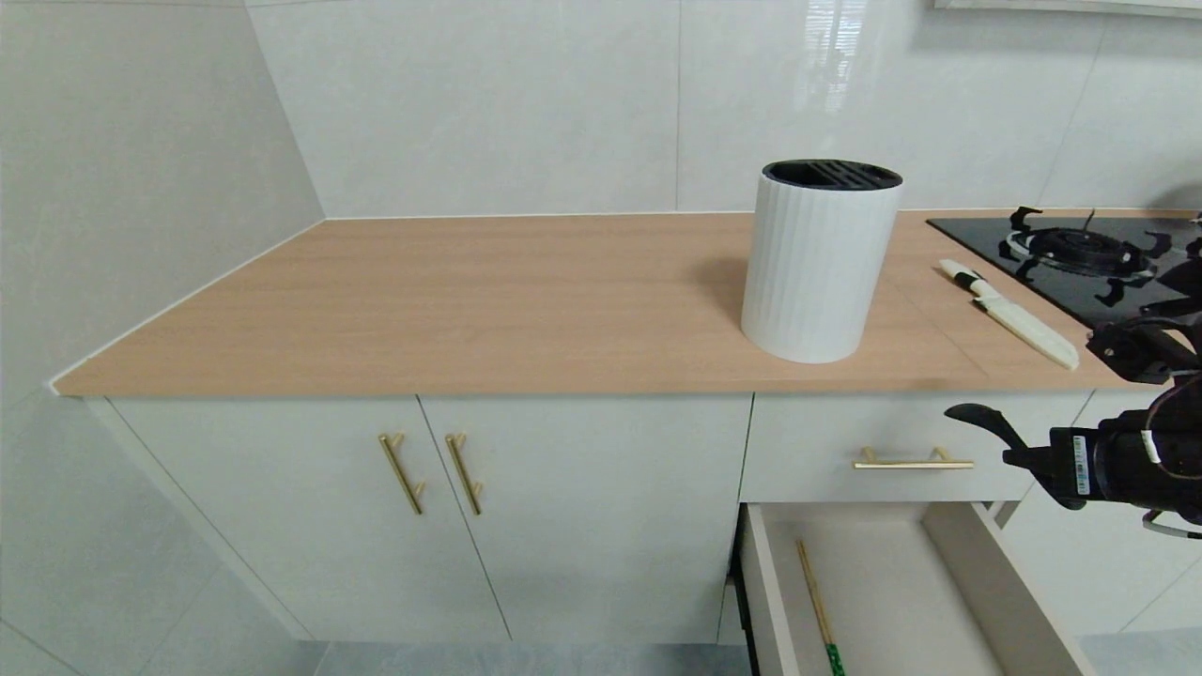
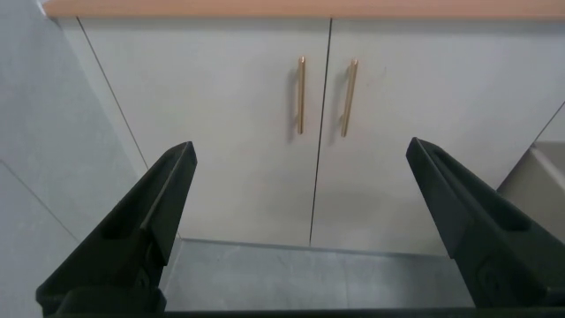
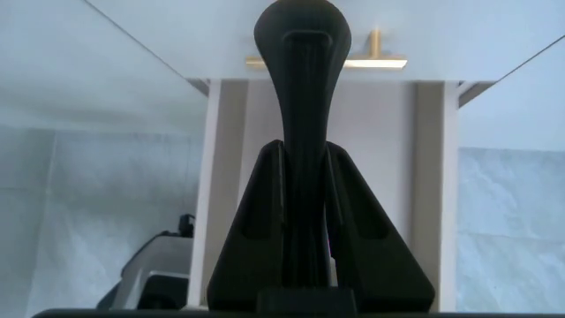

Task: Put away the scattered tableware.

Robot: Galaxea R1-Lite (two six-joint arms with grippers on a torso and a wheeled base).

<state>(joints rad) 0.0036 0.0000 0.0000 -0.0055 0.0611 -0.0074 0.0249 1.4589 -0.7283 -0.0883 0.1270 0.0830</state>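
Observation:
A cream-coloured knife [image 1: 1009, 313] lies on the wooden countertop [image 1: 470, 300], between the white ribbed knife holder [image 1: 819, 263] and the stove. Wooden chopsticks [image 1: 815, 601] with green ends lie in the open lower drawer [image 1: 995, 591]. My right gripper [image 1: 975, 414] hovers above that drawer's right side, in front of the upper drawer front, fingers closed on a black spoon-like utensil. In the right wrist view the right gripper [image 3: 302, 26] points at the drawer [image 3: 212, 177]. My left gripper [image 2: 300, 155] stands open and empty, low before the cabinet doors.
A black gas stove [image 1: 1080, 253] sits at the counter's far right. Two cabinet doors with gold handles [image 1: 430, 472] are closed on the left, also the handles [image 2: 325, 95] in the left wrist view. The shut upper drawer has a gold handle [image 1: 913, 461]. Tiled walls bound the counter's back and left.

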